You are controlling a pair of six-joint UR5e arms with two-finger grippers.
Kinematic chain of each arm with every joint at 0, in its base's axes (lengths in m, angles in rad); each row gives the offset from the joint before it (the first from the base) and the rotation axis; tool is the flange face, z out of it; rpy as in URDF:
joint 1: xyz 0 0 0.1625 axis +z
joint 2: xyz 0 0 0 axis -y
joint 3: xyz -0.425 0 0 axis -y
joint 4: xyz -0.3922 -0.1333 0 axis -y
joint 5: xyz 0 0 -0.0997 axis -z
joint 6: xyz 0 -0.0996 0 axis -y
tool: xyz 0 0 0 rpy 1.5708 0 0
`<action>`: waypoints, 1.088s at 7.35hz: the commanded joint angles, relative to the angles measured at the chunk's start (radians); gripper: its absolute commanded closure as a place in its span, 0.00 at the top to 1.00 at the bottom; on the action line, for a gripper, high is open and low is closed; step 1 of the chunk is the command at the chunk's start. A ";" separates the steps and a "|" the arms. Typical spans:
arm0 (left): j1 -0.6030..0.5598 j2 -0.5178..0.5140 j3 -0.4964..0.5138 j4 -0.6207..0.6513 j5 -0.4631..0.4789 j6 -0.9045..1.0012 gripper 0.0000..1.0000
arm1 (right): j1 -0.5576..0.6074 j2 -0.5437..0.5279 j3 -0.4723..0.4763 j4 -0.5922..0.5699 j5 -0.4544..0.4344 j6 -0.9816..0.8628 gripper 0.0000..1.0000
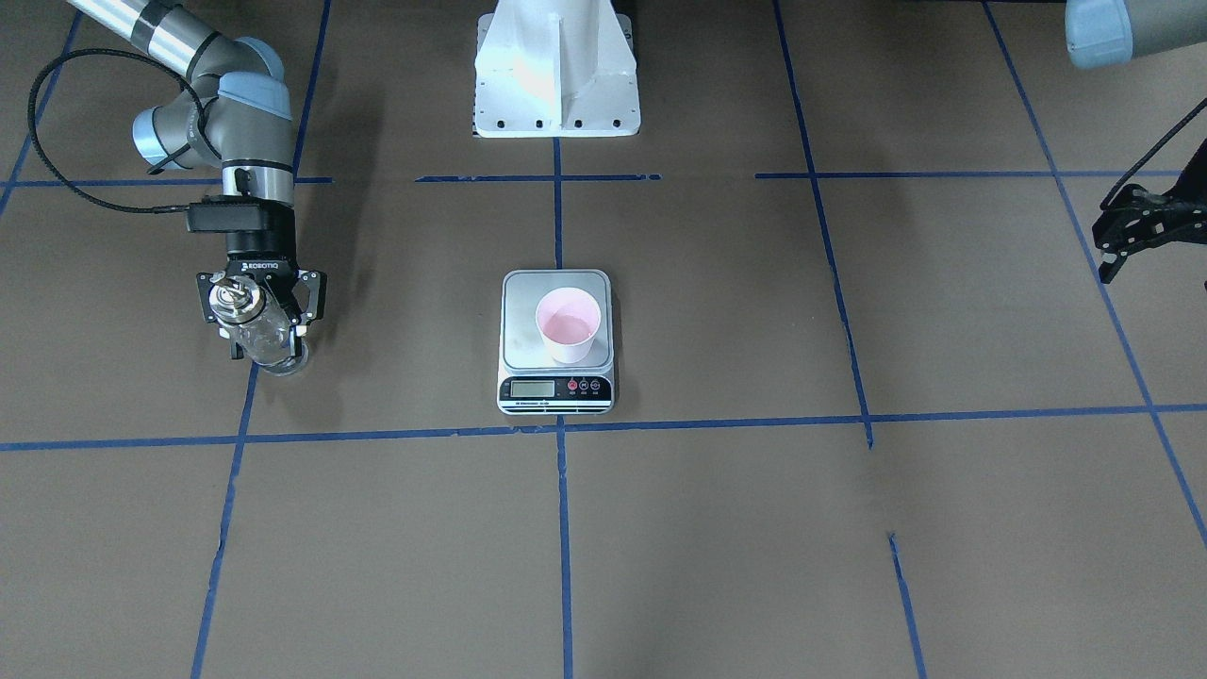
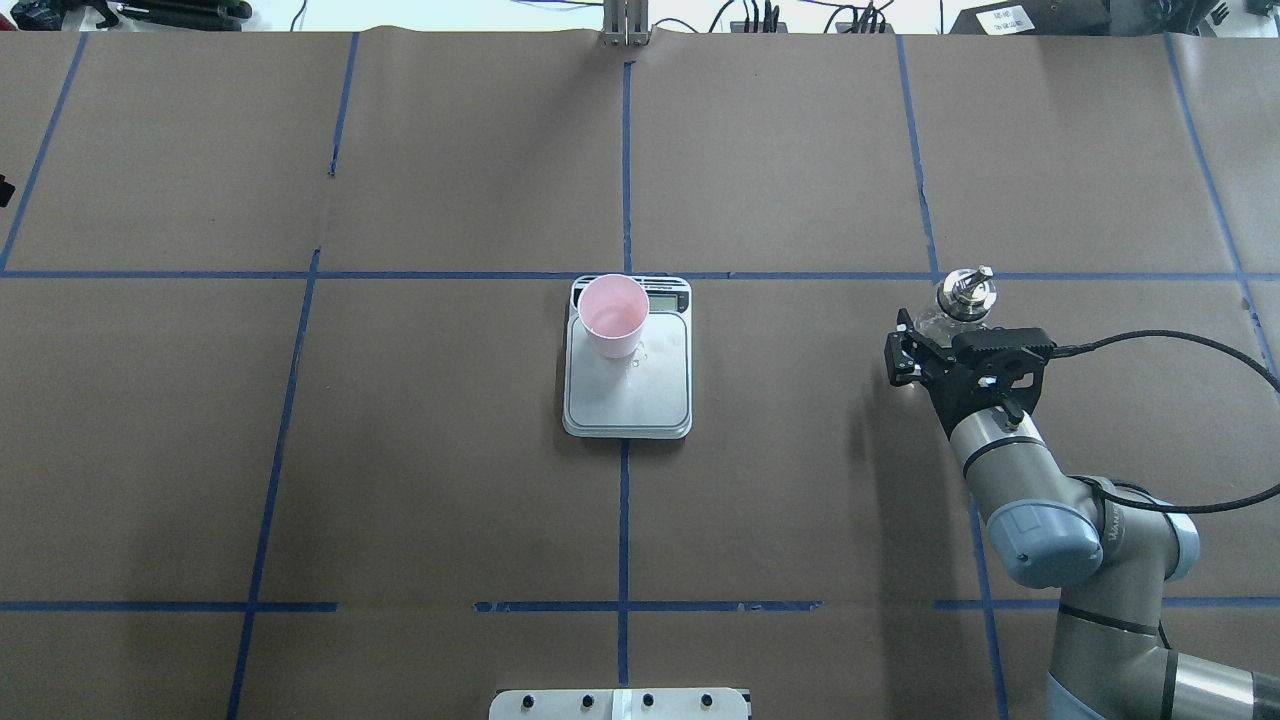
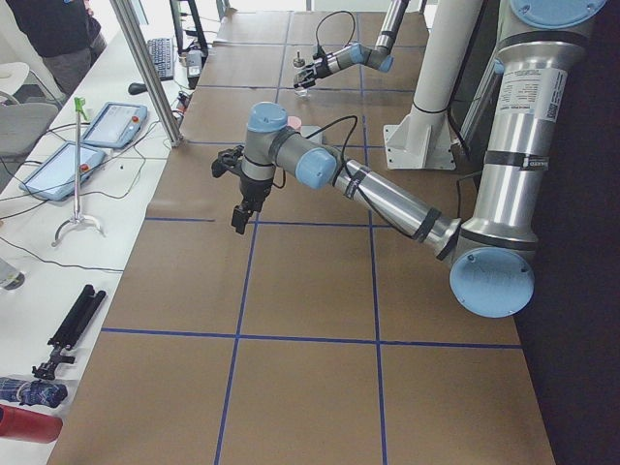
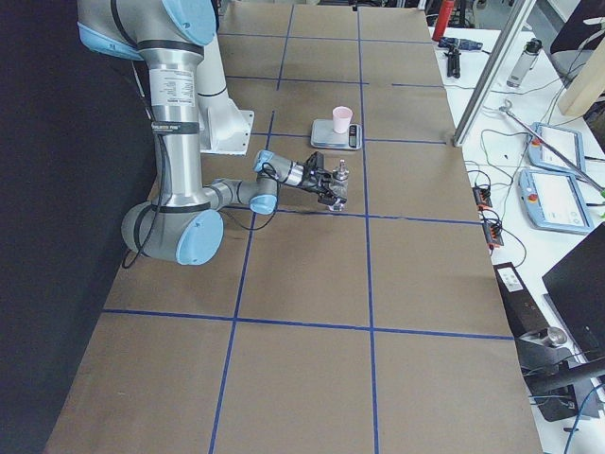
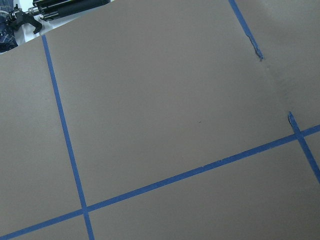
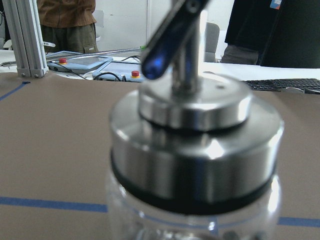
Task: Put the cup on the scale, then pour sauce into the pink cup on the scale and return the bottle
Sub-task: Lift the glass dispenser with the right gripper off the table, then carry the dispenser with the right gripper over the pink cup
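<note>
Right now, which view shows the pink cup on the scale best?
Exterior front-facing: the pink cup stands upright on the scale, its inside open to view. Overhead shows it too; exterior right shows it small and far; the wrist cameras miss it.

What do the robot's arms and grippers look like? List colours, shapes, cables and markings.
Both arms are silver tubes with pale blue joint caps and black bands: the left arm, the right arm. The left arm's upper tube carries a white label. Each gripper is black with two linked fingers: left gripper, right gripper, marked ROBOTIQ in white. A black cable loops to the right wrist.
</note>
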 commanded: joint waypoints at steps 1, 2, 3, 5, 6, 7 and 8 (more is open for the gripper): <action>0.000 0.000 0.001 0.000 0.000 0.000 1.00 | 0.010 -0.005 0.062 -0.007 -0.035 -0.117 0.00; -0.002 0.002 0.001 0.000 -0.002 0.000 1.00 | 0.008 -0.004 0.072 -0.010 -0.044 -0.141 0.00; -0.005 0.003 0.002 0.000 -0.005 0.000 1.00 | 0.007 -0.002 0.073 -0.018 -0.046 -0.161 0.00; -0.082 0.021 0.010 0.000 -0.060 0.005 1.00 | 0.003 0.028 0.076 -0.118 -0.105 -0.274 0.00; -0.122 0.043 0.024 0.000 -0.061 0.005 1.00 | 0.003 0.050 0.083 -0.203 -0.106 -0.326 0.00; -0.171 0.048 0.051 -0.006 -0.060 0.029 1.00 | 0.002 0.068 0.122 -0.263 -0.106 -0.401 0.00; -0.216 0.064 0.097 -0.009 -0.061 0.113 1.00 | 0.000 0.077 0.160 -0.348 -0.107 -0.406 0.00</action>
